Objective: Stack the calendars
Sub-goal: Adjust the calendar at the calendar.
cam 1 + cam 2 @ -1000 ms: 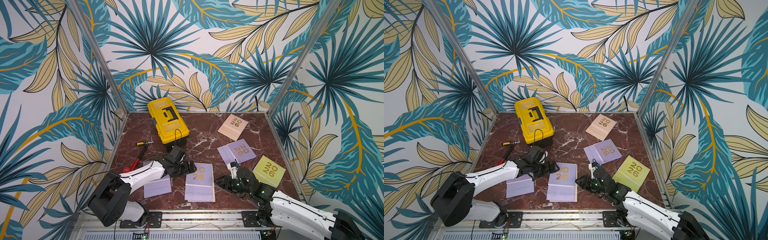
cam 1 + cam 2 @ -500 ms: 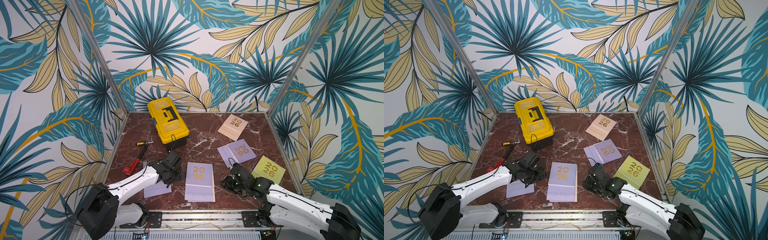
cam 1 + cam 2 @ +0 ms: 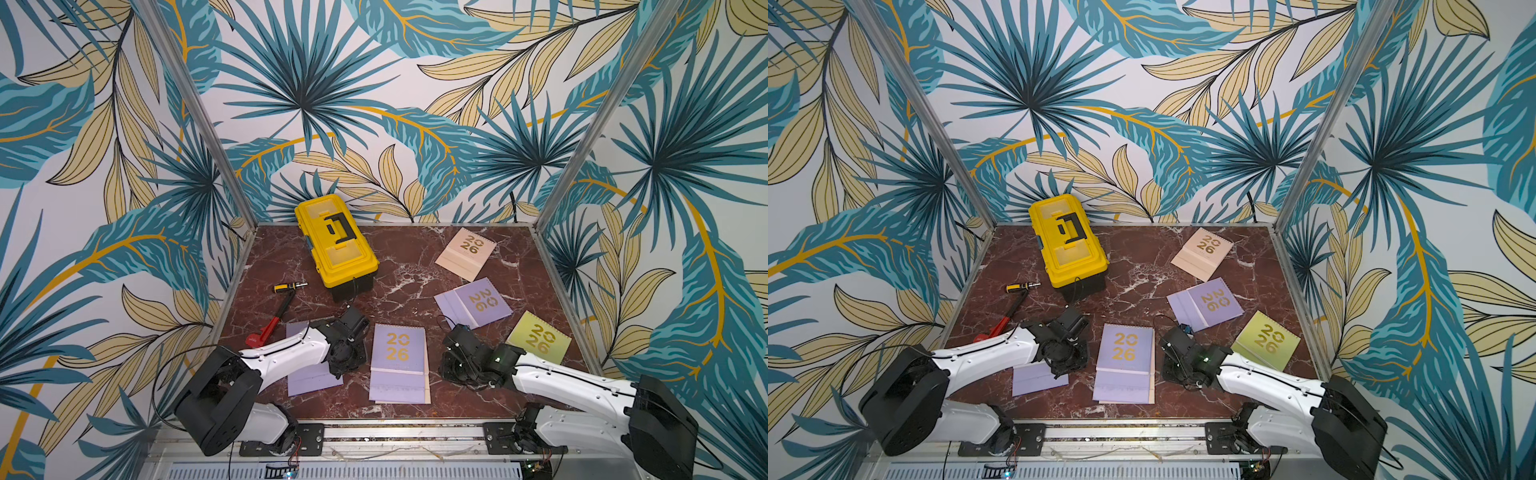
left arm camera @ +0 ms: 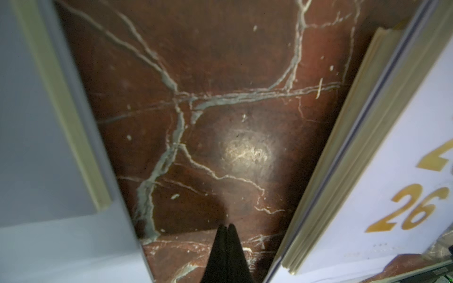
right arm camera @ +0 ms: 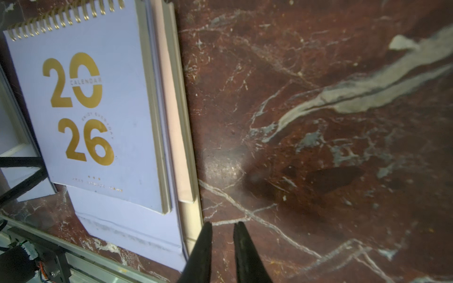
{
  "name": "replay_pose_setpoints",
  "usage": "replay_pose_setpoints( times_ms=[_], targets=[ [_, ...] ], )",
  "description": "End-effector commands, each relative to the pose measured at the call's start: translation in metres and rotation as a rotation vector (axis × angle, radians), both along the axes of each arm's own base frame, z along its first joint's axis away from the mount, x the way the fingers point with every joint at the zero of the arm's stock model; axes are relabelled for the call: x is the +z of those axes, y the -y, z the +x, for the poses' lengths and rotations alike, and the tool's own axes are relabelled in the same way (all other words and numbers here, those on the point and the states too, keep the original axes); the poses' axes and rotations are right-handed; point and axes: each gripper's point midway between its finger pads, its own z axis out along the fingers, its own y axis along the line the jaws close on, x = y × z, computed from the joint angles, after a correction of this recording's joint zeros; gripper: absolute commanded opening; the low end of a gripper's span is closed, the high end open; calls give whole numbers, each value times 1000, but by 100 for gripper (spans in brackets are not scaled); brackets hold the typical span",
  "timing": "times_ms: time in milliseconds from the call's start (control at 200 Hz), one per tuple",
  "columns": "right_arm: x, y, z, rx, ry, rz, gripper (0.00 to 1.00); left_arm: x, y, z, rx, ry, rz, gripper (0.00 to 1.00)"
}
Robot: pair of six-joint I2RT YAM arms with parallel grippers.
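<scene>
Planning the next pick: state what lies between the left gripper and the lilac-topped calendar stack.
Bare marble tabletop only, between left gripper and calendar stack, per the left wrist view.

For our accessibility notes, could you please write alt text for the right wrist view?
A lilac calendar with a gold 2026 cover lies on top of a peach calendar on a red-brown marble table. The right end effector, narrowly open and empty, sits just beside the stack's edge.

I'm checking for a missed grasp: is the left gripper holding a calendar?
No: the left wrist view shows the left gripper shut on nothing, its tips pressed together above the marble table.
</scene>
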Motion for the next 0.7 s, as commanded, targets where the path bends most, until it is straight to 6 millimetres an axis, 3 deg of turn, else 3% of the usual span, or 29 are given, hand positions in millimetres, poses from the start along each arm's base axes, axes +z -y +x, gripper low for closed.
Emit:
replay_pose_setpoints(
  times_ms=[0,210,696],
  targets=[
    [-2,-6,1,32,-2,-18,12,9,16,11,-26,31,-53,1],
    [-9,-13,4,54,-30,-48,3,2,30,10,-55,5,-99,0],
    [-22,-17,6,74,-56,-79,0,-1,46,8,-80,-27,-161,0]
  ],
)
